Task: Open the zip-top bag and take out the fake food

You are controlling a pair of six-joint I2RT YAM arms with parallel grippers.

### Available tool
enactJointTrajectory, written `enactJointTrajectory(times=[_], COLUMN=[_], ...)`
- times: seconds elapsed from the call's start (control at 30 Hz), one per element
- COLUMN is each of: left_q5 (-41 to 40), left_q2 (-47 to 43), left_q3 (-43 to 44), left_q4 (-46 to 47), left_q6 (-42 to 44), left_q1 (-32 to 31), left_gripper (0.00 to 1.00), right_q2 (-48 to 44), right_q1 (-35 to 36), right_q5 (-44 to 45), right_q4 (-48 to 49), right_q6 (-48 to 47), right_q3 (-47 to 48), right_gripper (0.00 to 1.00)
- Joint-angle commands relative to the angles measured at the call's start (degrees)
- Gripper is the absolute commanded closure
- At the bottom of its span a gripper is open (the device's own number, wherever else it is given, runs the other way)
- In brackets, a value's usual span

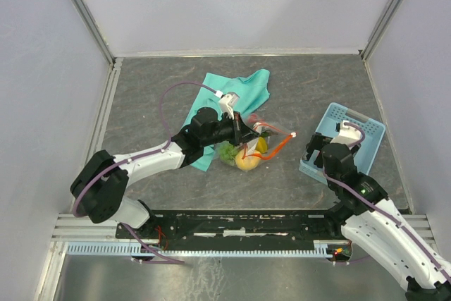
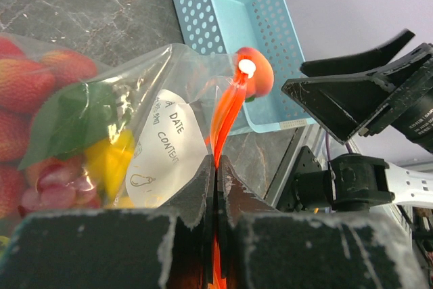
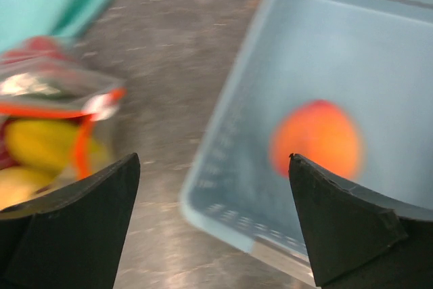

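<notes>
**Two claws, one bag: strip pinched on the left, fingers spread on the right**

One clear zip-top bag (image 1: 245,149) lies mid-desk (image 1: 317,82), just right of a teal cloth (image 1: 232,93) that the left arm crosses. Its orange zip strip (image 2: 226,113) marks the long axis. The strip runs from the left claw (image 2: 215,167) rightward toward a blue basket (image 1: 345,142) and ends in a white slider (image 2: 245,67). The left claw is closed flat on that strip. The right claw (image 3: 213,167) hangs over the basket's near-left rim, fingers spread wide, holding nothing. Fake food (image 2: 47,93) shows through the plastic: red berries, a green leaf, yellow pieces. A peach (image 3: 316,140) sits inside the basket. The right wrist view is blurred, and the left wrist view cuts off the bag's left part. The bag's mouth is parted. From above, the right arm hides the peach.
</notes>
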Motion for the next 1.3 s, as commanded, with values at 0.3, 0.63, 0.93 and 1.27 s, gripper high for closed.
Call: enactJointTrajectory(times=[0.3,0.63,0.93,1.27], left_q5=[5.55,5.31,5.4,5.07], left_q2=[-2.46,-2.83,-3.5,-3.92], left_q3=[-0.44,-4.73,-6.21,-6.84], left_q4=[3.98,5.59,6.18,6.0], left_q6=[0.92,0.34,0.01,0.1], left_q1=[0.18,0.18,0.2,0.17], left_gripper=[0.97,0.97,0.97,0.97], right_q2=[21.05,33.52,34.38,32.44], right_q1=[0.62,2.61,4.21,4.71], right_q5=[-44.44,-40.1,-41.97,-39.87], right_q4=[31.95,38.85,43.16,39.37], right_q6=[-6.4,-3.51,-0.98,-2.22], right_q3=[2.08,2.39,-0.64,-2.86], right_gripper=[0.51,0.38,0.58,0.6])
